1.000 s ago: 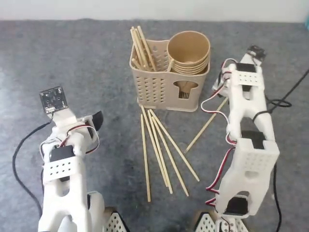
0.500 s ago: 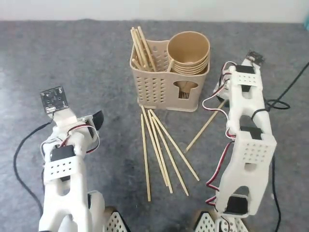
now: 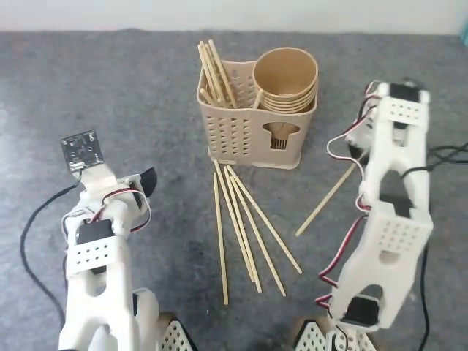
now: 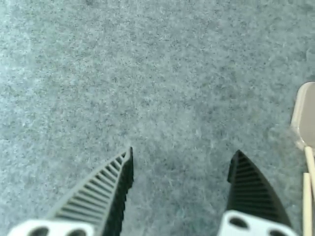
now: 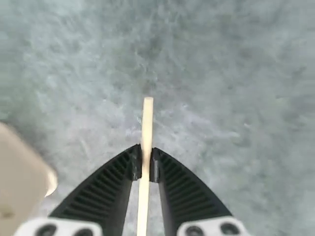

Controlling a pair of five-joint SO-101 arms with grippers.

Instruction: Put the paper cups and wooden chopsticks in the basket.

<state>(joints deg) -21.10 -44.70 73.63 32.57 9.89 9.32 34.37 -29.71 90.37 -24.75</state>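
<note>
A beige perforated basket [image 3: 248, 135] stands at the back middle of the grey carpet. Stacked paper cups [image 3: 285, 77] sit in its right half and several wooden chopsticks [image 3: 212, 69] lean in its left half. Several more chopsticks [image 3: 245, 227] lie fanned on the carpet in front of it. My right gripper [image 5: 146, 162] is shut on a single chopstick [image 5: 147, 123], whose free end slants down over the carpet [image 3: 329, 199] to the right of the basket. Well to the left of the basket, my left gripper [image 4: 179, 167] is open over bare carpet, holding nothing.
The basket's corner [image 5: 19, 182] sits close beside the right gripper. The basket's edge [image 4: 306, 115] and chopstick ends [image 4: 309, 196] lie to one side of the left gripper. Cables [image 3: 446, 150] trail at the right; open carpet spreads left and behind.
The right arm has swung right, away from the basket, taking the single chopstick with it. The left arm has not moved.
</note>
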